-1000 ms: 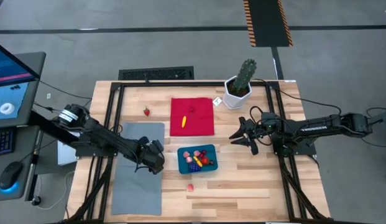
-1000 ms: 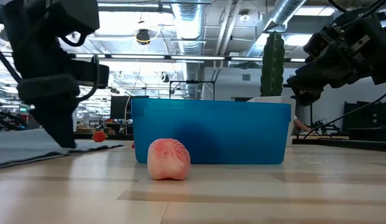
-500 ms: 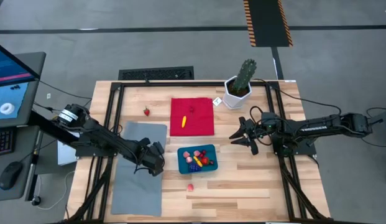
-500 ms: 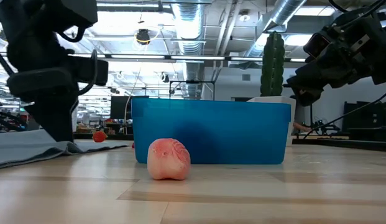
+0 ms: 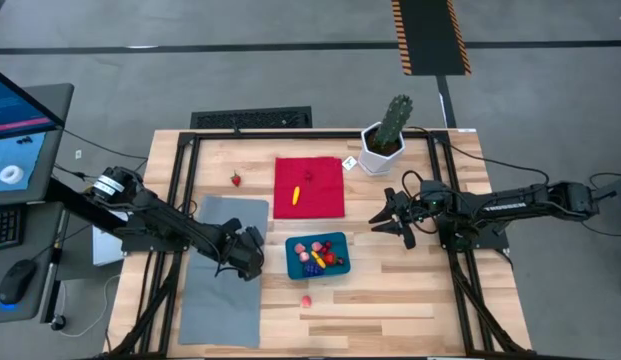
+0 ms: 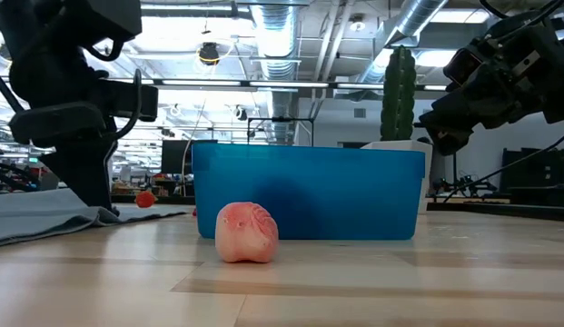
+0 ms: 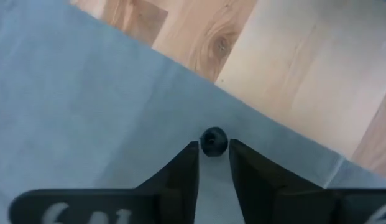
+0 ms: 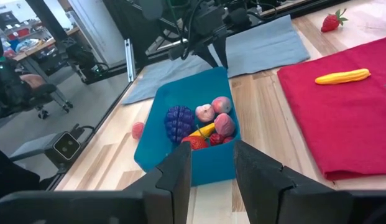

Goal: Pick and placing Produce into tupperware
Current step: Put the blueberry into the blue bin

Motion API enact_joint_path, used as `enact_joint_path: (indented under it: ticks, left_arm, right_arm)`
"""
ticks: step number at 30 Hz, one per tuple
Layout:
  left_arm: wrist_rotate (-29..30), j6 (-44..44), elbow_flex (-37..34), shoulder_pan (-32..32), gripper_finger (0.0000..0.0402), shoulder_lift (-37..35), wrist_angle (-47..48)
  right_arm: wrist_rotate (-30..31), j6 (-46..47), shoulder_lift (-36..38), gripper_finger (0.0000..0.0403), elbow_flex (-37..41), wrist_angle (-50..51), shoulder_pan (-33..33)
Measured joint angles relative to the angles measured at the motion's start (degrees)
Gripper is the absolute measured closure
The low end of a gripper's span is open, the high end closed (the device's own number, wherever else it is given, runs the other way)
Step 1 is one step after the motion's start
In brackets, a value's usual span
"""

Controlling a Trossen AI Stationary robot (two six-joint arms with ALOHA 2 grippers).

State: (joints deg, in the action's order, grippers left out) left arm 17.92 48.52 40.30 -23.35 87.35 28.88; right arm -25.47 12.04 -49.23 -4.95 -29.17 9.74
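A tiny dark blue berry (image 7: 212,140) lies on the grey mat (image 7: 87,112) near the mat's right edge. My left gripper (image 7: 213,148) points down at it and is shut on it; in the high view this gripper (image 5: 248,262) stands just left of the teal tupperware (image 5: 317,256). The tupperware holds several produce pieces (image 8: 205,121). A pink piece (image 5: 306,299) rests on the bare wood near it. My right gripper (image 5: 392,222) hovers open right of the tupperware, holding nothing. My left gripper pinches the dark blue berry's two sides (image 7: 203,143) between its two fingertips, only at their free ends. The fingers come from above, slanting down. The berry still rests on the grey mat, whose edge (image 6: 100,214) is rucked up beside the fingers.
A red cloth (image 5: 309,187) at the table's middle far side carries a yellow banana piece (image 5: 295,195) and a small red piece (image 5: 309,174). A strawberry (image 5: 236,180) lies left of it. A cactus in a white pot (image 5: 383,140) stands far right.
My left gripper has rolled a little about its own axis while staying over the mat's right edge. The mat's edge beside its fingers, flat a second ago, has risen into a small ruck. My right arm has kept still.
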Motion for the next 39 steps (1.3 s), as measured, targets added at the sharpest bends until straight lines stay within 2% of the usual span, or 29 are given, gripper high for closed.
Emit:
enact_joint_path:
  ticks: [5,11,24,32,39]
  left_arm:
    - [1.74,1.45,0.03,0.0,0.037,-0.04,0.84]
    - [2.17,-0.1,0.08,-0.11,0.0399,-0.09,0.13]
    - [2.73,-3.6,0.42,-0.07,0.0401,-0.11,0.71]
    - [6.59,-7.78,6.96,-1.03,0.0401,-0.14,8.22]
    - [2.72,-4.56,6.34,-0.05,0.04,-0.06,8.55]
  right_arm:
    - [0.0,0.02,0.0,0.0262,0.0,0.0,0.0]
    - [0.0,0.02,0.0,0.0259,0.0,0.0,0.0]
    - [0.02,0.02,0.0,0.0262,0.0,0.0,0.0]
    - [0.02,0.04,0.0,0.0264,0.0,0.0,0.02]
    - [0.01,0.04,0.01,0.0262,0.0,0.0,0.0]
